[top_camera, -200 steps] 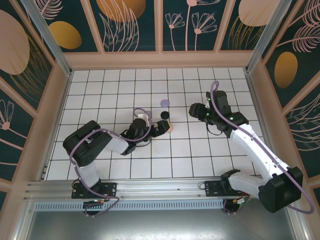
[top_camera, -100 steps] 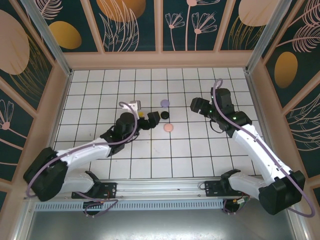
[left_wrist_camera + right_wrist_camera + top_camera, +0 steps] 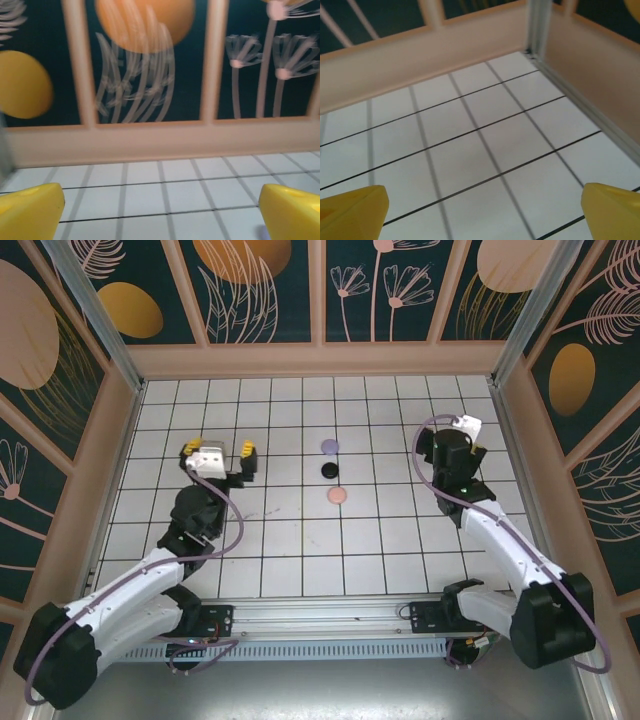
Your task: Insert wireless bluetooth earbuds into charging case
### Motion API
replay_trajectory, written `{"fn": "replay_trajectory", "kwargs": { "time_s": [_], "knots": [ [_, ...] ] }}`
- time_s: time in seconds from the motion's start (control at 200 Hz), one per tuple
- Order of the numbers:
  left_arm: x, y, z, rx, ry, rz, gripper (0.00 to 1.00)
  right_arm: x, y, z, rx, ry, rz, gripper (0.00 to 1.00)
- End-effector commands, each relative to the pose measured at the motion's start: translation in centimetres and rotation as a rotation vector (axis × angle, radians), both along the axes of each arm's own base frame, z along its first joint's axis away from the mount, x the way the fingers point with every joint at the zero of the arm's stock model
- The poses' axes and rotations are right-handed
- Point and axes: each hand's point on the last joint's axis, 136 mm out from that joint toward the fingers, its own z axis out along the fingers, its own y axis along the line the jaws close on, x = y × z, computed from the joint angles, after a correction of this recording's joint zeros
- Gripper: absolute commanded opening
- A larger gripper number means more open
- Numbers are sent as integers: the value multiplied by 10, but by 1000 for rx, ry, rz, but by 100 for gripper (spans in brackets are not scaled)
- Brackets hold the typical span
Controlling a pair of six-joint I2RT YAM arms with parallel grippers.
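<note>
Both arms have come away from the middle since the earlier frames. My left hand (image 3: 218, 450), which was down among the cases, now sits well off to the left. The right hand (image 3: 455, 438) has swung round toward the far right corner, its fingers spreading as it went.

Both hands are wide and carry nothing. On the left wrist view the left hand (image 3: 160, 210) shows yellow fingertips (image 3: 30, 210) at either lower corner with bare tiles between. The right hand (image 3: 482, 207) reads the same way.

The lilac case (image 3: 329, 447), black case (image 3: 329, 469) and pink case (image 3: 338, 496) lie in a short line on the desk (image 3: 300, 540), close together and well apart from either hand. I take the earbuds to be seated inside them, though they are too small to confirm.

I read the wide fingers and the retreat as a let-go and clear-out, leaving the cases undisturbed; the job looks at or near its end.
</note>
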Motion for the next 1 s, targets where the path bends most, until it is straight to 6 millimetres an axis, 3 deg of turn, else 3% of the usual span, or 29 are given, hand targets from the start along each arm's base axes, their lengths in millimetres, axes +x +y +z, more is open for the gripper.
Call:
{"fn": "replay_trajectory", "kwargs": {
  "time_s": [0.0, 0.4, 0.535, 0.716, 0.836, 0.996],
  "knots": [
    [-1, 28, 8, 18, -81, 76, 99, 5, -27, -7, -42, -86, -75, 99],
    [0, 85, -72, -64, 5, 198, 99, 1, -52, -71, -69, -174, -39, 99],
    [3, 98, -88, -36, 14, 217, 99, 4, -47, -67, -62, -222, 19, 99],
    [22, 92, -102, 19, 49, 113, 99, -6, -41, -67, -54, -314, 97, 99],
    [30, 86, -121, 20, 90, 33, 99, 0, -23, -75, -70, -308, 211, 99],
    [50, 88, -135, 2, 154, -5, 99, 14, -18, -87, -39, -234, 275, 99]
  ]
}}
